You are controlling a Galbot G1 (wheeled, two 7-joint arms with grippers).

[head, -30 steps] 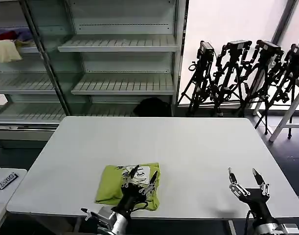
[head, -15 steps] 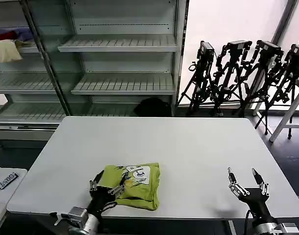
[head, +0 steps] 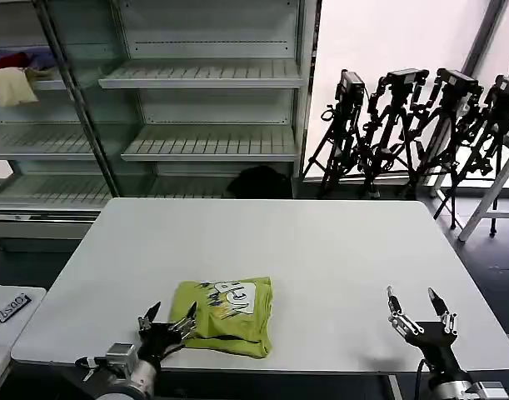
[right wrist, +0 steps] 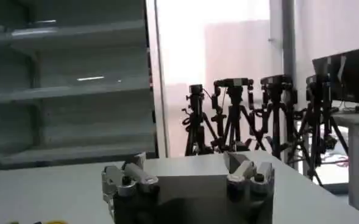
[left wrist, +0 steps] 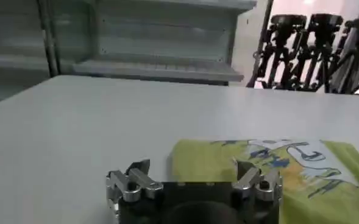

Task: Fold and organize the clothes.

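Soft folded lime T-shirt [head: 225, 314] on smooth white table [head: 321, 250], both gripper pairs spread apart, empty

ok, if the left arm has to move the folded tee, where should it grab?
Probably the T-shirt's left edge, nearest the left end effector, which sits open just beside it. Come in low from that side: the shirt lies flat on the table, so slide one finger under the stacked layers.
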